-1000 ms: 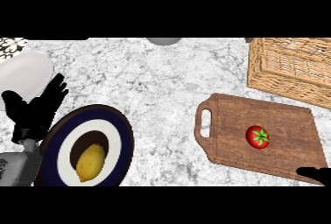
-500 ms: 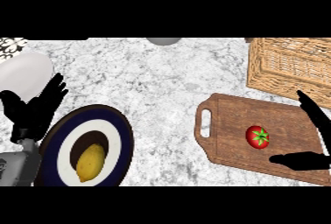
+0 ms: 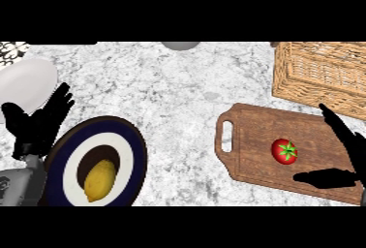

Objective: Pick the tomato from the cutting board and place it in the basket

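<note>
The right robot hand (image 3: 348, 157) is spread open just right of the tomato (image 3: 284, 150) on the cutting board (image 3: 250, 140); round, smooth and likely soft, it wants cupping around its sides

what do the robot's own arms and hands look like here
Both hands are plain black with slim fingers and a thumb: the left hand at the left edge, the right hand at the right. A grey forearm shows under the left one. No cables show, but the grey forearm has a dark marking.

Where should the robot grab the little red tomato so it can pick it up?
Probably round the small red tomato's sides, coming from the right: it lies free on the brown wooden cutting board, and the open right hand already brackets it there.
</note>
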Available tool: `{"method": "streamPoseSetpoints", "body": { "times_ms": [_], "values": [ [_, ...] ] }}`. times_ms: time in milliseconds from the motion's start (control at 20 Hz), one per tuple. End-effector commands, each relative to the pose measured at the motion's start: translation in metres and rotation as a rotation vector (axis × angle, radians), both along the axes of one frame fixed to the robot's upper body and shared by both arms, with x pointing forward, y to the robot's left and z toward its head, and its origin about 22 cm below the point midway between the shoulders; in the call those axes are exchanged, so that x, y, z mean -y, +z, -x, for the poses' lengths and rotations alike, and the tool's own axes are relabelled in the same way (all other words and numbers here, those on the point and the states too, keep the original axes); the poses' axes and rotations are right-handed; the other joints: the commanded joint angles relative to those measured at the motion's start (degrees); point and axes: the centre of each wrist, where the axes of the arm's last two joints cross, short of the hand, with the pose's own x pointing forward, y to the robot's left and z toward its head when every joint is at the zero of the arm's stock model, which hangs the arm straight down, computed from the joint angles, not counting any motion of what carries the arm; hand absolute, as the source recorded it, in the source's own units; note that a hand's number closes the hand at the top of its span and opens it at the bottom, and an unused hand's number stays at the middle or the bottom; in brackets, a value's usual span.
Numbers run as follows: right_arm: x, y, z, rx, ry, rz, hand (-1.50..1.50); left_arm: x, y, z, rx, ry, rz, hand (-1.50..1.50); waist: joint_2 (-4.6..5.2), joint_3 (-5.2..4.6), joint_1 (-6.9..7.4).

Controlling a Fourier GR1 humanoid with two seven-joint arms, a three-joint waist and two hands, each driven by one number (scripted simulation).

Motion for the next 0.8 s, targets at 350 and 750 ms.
{"method": "streamPoseSetpoints", "body": {
  "times_ms": [350, 750],
  "values": [
    [0.001, 0.004, 0.005, 0.058, 0.095, -0.045, -1.5, 0.01, 0.004, -0.009, -0.011, 0.007, -0.003, 0.0, 0.0, -0.01, -0.09],
    [-0.017, -0.023, 0.01, -0.008, 0.044, 0.038, -1.5, -0.01, -0.007, -0.014, -0.007, -0.004, -0.01, 0.0, 0.07, -0.02, -0.23]
  ]
}}
